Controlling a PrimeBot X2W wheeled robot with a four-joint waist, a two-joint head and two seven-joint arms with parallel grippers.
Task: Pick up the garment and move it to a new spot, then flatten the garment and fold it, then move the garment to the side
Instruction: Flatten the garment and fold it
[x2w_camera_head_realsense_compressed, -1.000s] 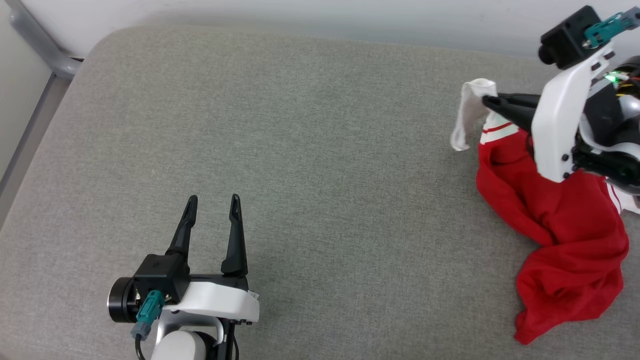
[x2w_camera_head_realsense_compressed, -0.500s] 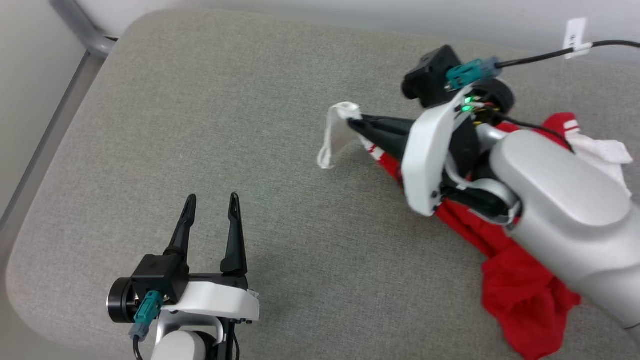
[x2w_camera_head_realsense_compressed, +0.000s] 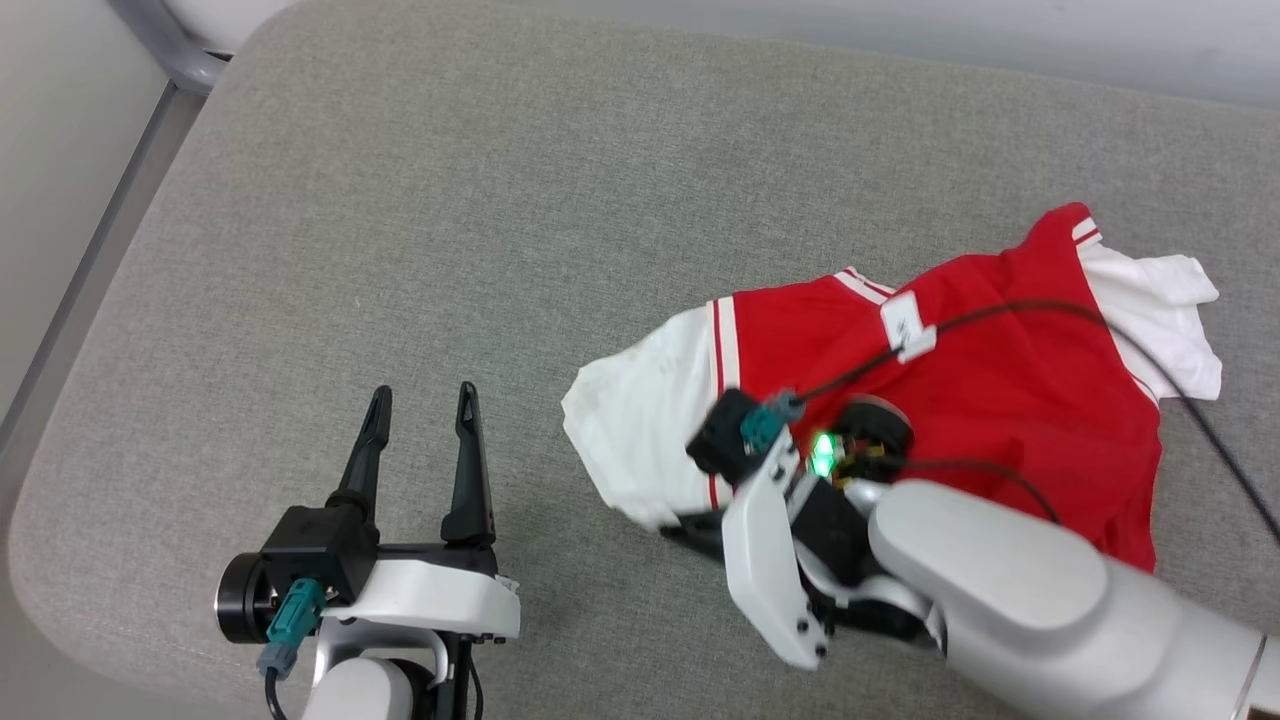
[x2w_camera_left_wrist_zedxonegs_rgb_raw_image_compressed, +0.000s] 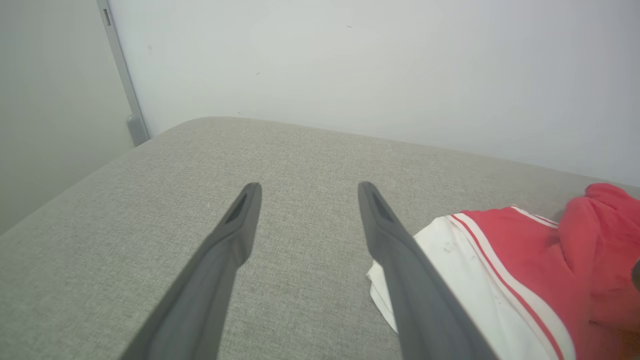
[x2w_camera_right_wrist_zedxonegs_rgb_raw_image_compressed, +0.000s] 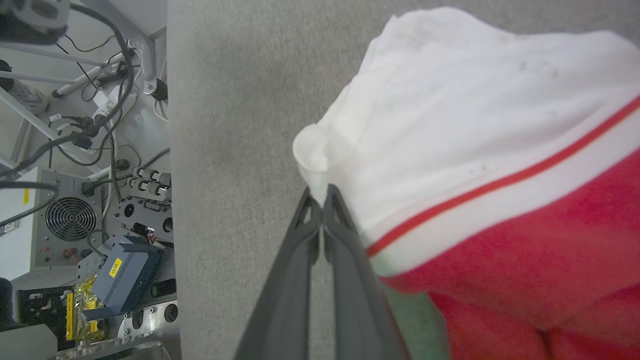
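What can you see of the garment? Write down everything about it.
The garment is a red T-shirt of soft, thin-looking fabric with white short sleeves and red-white striped trim. It lies spread but wrinkled on the grey cushion, toward the robot's right. No lettering shows on the upturned side. The right gripper has its fingers shut on the edge of the left-hand sleeve.

Bare grey cushion (x2w_camera_head_realsense_compressed: 420, 220) from 9 to 1 o'clock: free passage. At 3 o'clock the garment (x2w_camera_head_realsense_compressed: 1000, 400) sprawls; a black cable (x2w_camera_head_realsense_compressed: 1010, 310) crosses over it. At 5 o'clock the right arm (x2w_camera_head_realsense_compressed: 1000, 590) blocks.
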